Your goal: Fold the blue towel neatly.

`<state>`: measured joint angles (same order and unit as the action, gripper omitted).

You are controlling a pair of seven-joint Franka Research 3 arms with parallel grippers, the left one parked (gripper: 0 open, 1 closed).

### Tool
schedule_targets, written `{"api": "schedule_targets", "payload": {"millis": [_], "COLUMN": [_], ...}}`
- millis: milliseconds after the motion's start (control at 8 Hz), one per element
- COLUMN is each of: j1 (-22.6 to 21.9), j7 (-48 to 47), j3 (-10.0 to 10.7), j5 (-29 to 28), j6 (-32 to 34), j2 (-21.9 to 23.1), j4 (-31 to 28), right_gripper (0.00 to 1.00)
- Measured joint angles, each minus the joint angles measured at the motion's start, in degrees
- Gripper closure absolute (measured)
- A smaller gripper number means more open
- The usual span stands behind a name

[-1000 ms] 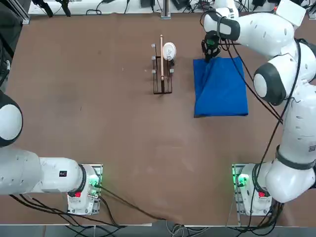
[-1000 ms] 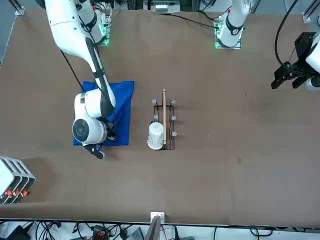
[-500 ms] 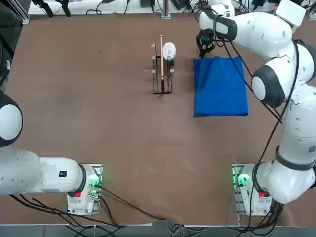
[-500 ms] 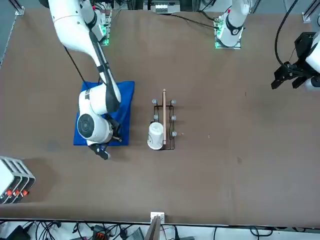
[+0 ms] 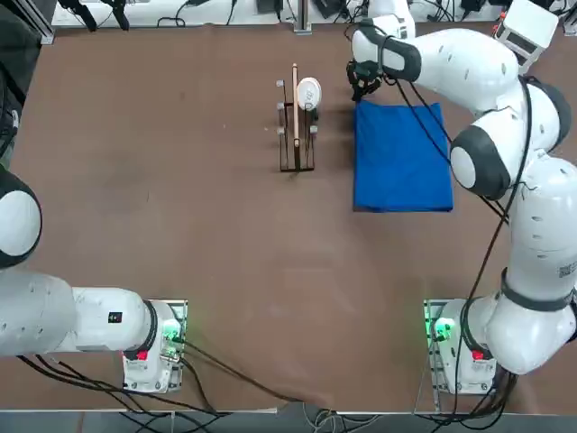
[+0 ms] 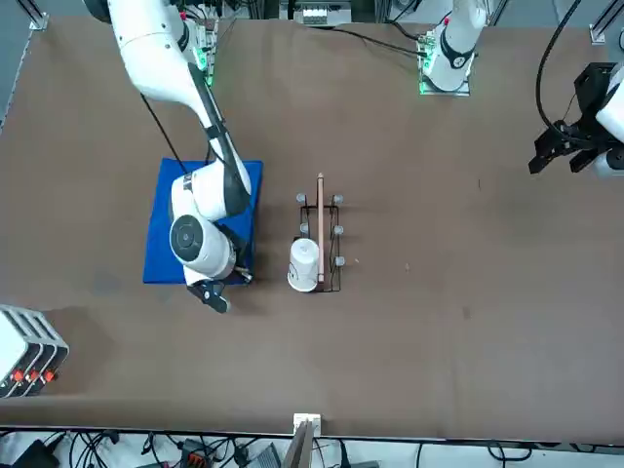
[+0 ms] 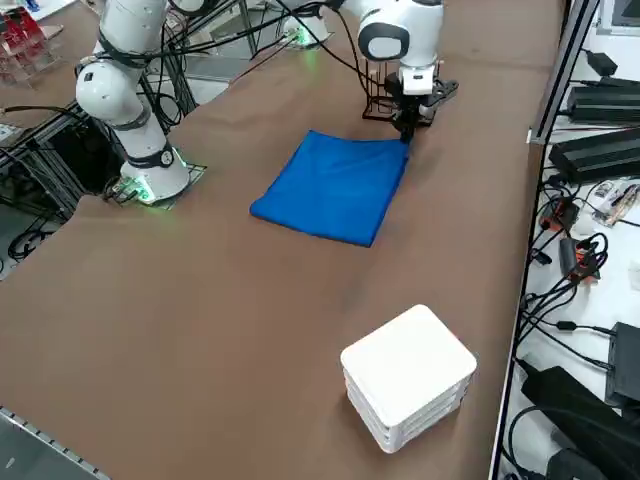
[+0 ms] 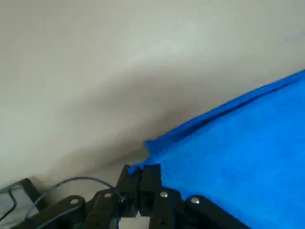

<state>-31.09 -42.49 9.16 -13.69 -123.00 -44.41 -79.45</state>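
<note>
- Right gripper (image 5: 361, 87) at upper centre-right of the top view, low over the table (image 5: 180, 180), at the far-left corner of the blue towel (image 5: 402, 156); fingers (image 8: 151, 183) pressed together on that corner's edge in the wrist view, a small blue fold pinched between them.
- Blue towel spread flat as a neat rectangle, upper right of the top view, reaching down the frame from the gripper; left of centre in the front view (image 6: 164, 234), partly covered by the arm's wrist.
- Seen from the right side, gripper (image 7: 406, 130) at the towel's (image 7: 335, 187) upper right corner, rest of the cloth running toward lower left of the frame.
- Wire rack (image 5: 296, 135) with a white cup (image 5: 308, 92) just left of the gripper in the top view, apart from the towel.
- White box (image 7: 408, 376) at lower right of the right side view, well apart from the towel.
</note>
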Motion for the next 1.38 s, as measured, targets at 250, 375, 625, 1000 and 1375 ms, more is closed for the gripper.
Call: {"api": "schedule_targets", "payload": {"millis": [250,375,625,1000,1375], "j1": [-0.53,-0.73,-1.30,-1.17,-0.97], "j7": [-0.02,-0.21,-0.55,-0.55,-0.55], "j3": [-0.18,-0.76,-1.21,-1.07,-0.79], "j5": [0.00,0.00,0.00,0.01,0.03], "j6": [-3.19,-4.39,-4.99,-5.01,-4.33], "j2": [-0.97,-1.55,-2.07,-2.60,-2.57], "j4": [0.32,0.72,1.01,1.14,1.75], "right_gripper": [0.98,0.98,0.98,0.80,0.26]}}
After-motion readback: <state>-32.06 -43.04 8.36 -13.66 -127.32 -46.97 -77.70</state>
